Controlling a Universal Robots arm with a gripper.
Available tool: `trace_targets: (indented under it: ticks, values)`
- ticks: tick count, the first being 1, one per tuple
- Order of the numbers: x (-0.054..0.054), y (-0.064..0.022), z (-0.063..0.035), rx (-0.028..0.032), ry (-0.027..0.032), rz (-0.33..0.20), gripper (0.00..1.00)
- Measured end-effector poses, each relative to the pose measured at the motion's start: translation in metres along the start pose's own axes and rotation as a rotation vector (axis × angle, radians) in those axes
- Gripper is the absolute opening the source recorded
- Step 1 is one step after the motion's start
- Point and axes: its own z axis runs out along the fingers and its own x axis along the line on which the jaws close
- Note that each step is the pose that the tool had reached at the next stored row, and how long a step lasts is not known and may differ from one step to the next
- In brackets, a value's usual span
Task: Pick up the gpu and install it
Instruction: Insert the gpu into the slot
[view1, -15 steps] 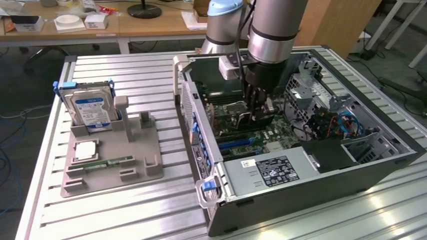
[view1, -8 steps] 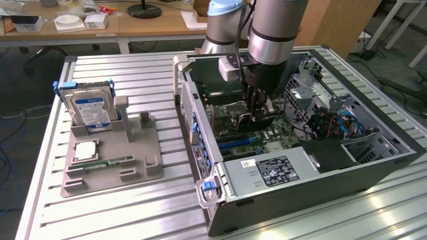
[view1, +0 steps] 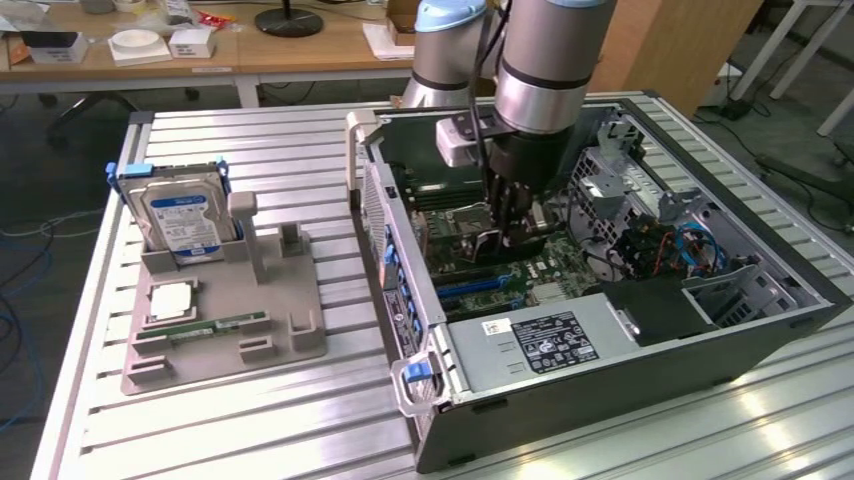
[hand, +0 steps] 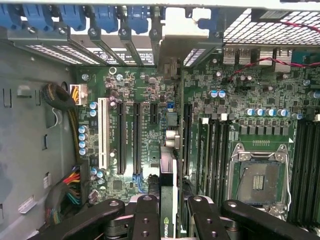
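hand: we see the gripper (hand: 172, 207) clamped on the gpu (hand: 168, 172), card edge-on between its fingers (hand: 147, 217) | where: down inside the open case (view1: 641, 350), gpu right over the motherboard (hand: 145, 85) by the long black slots (hand: 136, 135) | off to the exterior view's left: hard drive (view1: 184, 220) propped in its stand (view1: 227, 335)

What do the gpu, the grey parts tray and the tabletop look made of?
The gpu, gripped edge-on in the gripper: matte black, likely a plastic shroud on circuit board, green logo printed. Parts tray: dull uniform grey, probably plastic. Tabletop: ribbed silver slats with bright glare, apparently aluminium.
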Motion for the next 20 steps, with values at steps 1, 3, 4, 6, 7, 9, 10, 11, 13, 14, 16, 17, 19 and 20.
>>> trace_targets:
  ticks: [1, 3, 4, 6, 7, 9, 10, 11, 13, 14, 16, 17, 19, 20]
  values:
    - [0.0, 0.0, 0.0006, 0.0001, -0.0001, 0.0, 0.26]
    - [0.001, 0.0001, 0.0021, 0.0, 0.0, 0.0, 0.26]
    - [0.001, 0.0002, 0.0032, 0.0001, -0.0002, 0.0, 0.26]
    - [0.001, 0.0006, 0.0057, 0.0001, -0.0001, 0.0, 0.26]
    - [0.001, 0.0012, 0.0068, 0.0001, 0.0, 0.0, 0.26]
    - [0.001, 0.0029, 0.0088, 0.0, 0.0, 0.0, 0.26]
    - [0.001, 0.0037, 0.0097, 0.0001, -0.0001, 0.0, 0.26]
    - [0.001, 0.0043, 0.0105, 0.0001, 0.0, 0.0, 0.26]
    - [0.001, 0.0057, 0.0113, 0.0, 0.0002, 0.001, 0.26]
    - [0.001, 0.0061, 0.0115, 0.0, 0.0002, 0.001, 0.26]
    - [0.001, 0.0067, 0.0121, 0.0001, 0.0, 0.002, 0.26]
    - [0.001, 0.0069, 0.0124, 0.0001, 0.0, 0.003, 0.26]
    - [0.0, 0.0074, 0.0129, 0.0, 0.0003, 0.004, 0.26]
    - [0.0, 0.0077, 0.0133, 0.0, 0.0002, 0.005, 0.26]
